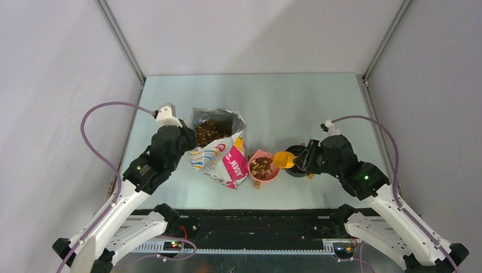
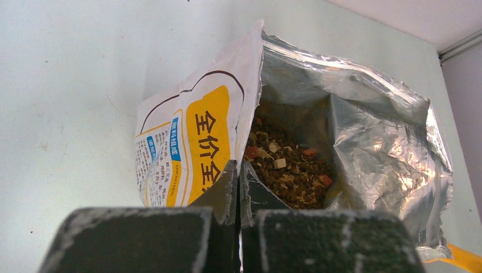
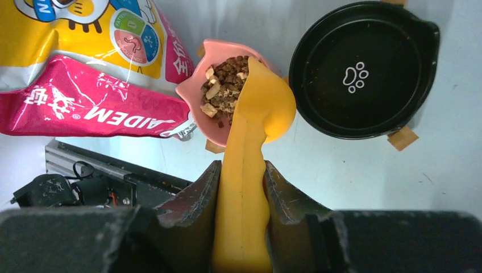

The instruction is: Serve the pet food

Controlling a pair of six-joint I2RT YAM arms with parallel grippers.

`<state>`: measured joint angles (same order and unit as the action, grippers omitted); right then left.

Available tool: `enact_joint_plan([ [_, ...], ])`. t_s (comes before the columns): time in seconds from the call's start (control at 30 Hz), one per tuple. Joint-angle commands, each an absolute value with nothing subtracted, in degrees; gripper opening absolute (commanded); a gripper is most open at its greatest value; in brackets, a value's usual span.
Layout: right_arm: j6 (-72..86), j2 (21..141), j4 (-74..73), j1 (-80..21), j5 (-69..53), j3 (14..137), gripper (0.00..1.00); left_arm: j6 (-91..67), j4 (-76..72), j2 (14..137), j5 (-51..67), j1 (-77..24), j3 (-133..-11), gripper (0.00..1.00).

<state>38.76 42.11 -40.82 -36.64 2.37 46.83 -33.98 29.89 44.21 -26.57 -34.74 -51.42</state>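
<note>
Right pincer (image 3: 241, 170) clamped on handle of yellow scoop (image 3: 264, 105). Scoop head tipped over right rim of pink bowl (image 3: 190, 102). Pet food (image 3: 224, 85) heaped in pink bowl, just beyond right pincer tips, partly under scoop head. More pet food inside open bag (image 2: 187, 142), just ahead of left pincer (image 2: 239, 219). Left pincer pinched together on bag's mouth edge. Black bowl (image 3: 329, 79) stands beside pink bowl on tabletop (image 1: 284, 102).

On the table (image 1: 284, 102) stands an open bag (image 1: 221, 162); beside it a pink bowl (image 3: 190, 94), yellow scoop (image 3: 267, 105), black bowl (image 3: 392, 54)
</note>
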Motion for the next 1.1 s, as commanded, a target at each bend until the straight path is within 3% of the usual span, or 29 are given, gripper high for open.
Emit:
enact_joint_plan([
  [0.0,35.3,40.3,-43.5,-36.8,5.3,51.3,0.0,-33.7,27.5,44.1,-25.4,-35.2,-52.0,0.0],
  [0.33,29.6,43.3,-45.5,-38.9,0.8,54.9,0.0,-33.7,27.6,44.2,-25.7,-35.2,-52.2,0.0],
  [0.67,28.6,47.2,-49.2,-45.0,10.5,59.0,0.0,-33.9,27.8,43.6,-26.3,-35.2,-52.0,0.0],
  [0.87,34.8,42.8,-46.8,-40.2,9.1,60.3,0.0,-33.8,27.7,43.3,-26.2,-35.1,-52.0,0.0],
  [1.07,42.3,36.7,-35.2,-35.3,3.8,60.6,0.0,-34.0,27.8,43.4,-26.0,-35.2,-52.1,0.0],
])
